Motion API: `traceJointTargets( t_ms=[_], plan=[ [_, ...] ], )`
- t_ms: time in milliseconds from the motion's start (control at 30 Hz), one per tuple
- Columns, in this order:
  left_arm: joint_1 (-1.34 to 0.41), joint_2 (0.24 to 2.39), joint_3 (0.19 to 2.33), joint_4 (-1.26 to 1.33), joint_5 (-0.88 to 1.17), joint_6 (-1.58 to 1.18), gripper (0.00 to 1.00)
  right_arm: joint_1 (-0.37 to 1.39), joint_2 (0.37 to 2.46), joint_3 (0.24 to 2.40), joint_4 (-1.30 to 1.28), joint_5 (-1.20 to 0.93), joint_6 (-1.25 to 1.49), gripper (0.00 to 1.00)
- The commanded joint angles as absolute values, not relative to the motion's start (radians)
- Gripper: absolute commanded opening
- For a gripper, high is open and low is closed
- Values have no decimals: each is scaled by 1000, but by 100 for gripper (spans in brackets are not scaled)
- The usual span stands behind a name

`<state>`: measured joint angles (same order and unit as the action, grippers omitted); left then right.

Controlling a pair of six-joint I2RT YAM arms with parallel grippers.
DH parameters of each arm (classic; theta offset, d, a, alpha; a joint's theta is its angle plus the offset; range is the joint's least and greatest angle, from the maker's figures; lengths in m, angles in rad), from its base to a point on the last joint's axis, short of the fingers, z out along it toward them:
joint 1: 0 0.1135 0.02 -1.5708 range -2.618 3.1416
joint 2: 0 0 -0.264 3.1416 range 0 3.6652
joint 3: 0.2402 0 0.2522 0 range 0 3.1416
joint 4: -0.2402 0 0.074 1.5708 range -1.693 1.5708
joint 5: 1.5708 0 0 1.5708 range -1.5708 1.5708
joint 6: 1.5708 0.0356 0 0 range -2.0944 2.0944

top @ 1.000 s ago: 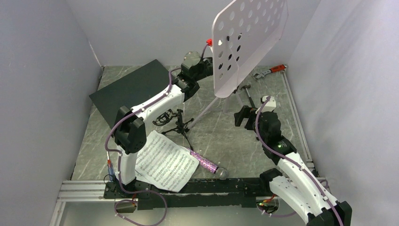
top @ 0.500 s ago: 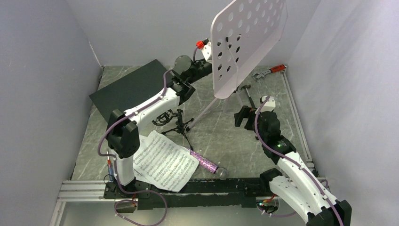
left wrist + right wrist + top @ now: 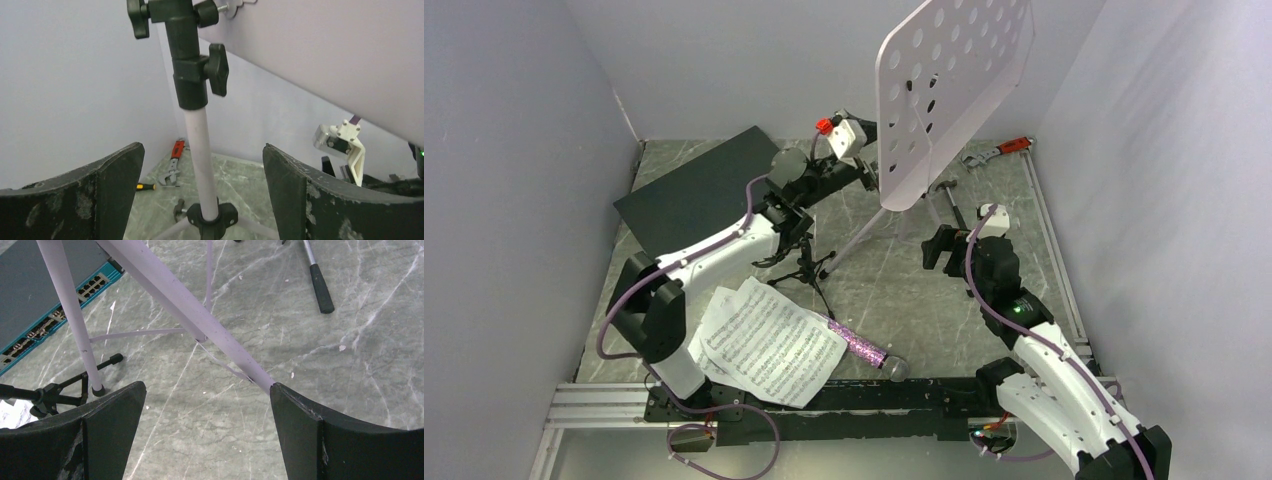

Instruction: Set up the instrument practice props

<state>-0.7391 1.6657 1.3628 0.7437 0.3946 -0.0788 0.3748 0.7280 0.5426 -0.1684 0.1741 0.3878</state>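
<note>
The stand [image 3: 944, 90] is likely light but top-heavy: a wide, stiff plate rides high on a thin pole [image 3: 200, 135] over spindly legs [image 3: 165, 287], so a push up top would probably tip it, and the smooth tube may slip in a loose pinch. The safest hold looks to be on the pole just under the black collar [image 3: 190, 82] with its knobs, where a squeeze would steer the whole thing. It stands upright toward the far edge of the surface [image 3: 894, 290], right of the middle, its pale-lilac plate punched with round holes and tilted back. The left claw [image 3: 202, 150] is spread wide with the pole ahead of its open fingertips, touching neither. The right claw [image 3: 206, 387] is also spread, hovering low by the legs and holding nothing. The pages [image 3: 769, 345], white and printed with notes, lie overlapped at the near edge, left of the middle; they look limp and thin, best taken by a free edge. The mic [image 3: 861, 348], purple glitter with a grey head, lies just beside them at the near edge and would probably roll; mid-handle suits it. The mic stand [image 3: 799, 262], small, black and three-legged, stands near the middle of the surface, partly under the left arm.
</note>
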Motion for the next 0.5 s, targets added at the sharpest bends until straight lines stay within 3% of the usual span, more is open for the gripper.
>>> traceJointTargets(
  t_ms=[0,467],
  plan=[
    [-732,1560,1295,782,346,-51,93,371,709,566,-151,163,390,100],
    [-616,1349,1148,388,253,-77,93,371,660,591,-196,114,388,100]
  ],
)
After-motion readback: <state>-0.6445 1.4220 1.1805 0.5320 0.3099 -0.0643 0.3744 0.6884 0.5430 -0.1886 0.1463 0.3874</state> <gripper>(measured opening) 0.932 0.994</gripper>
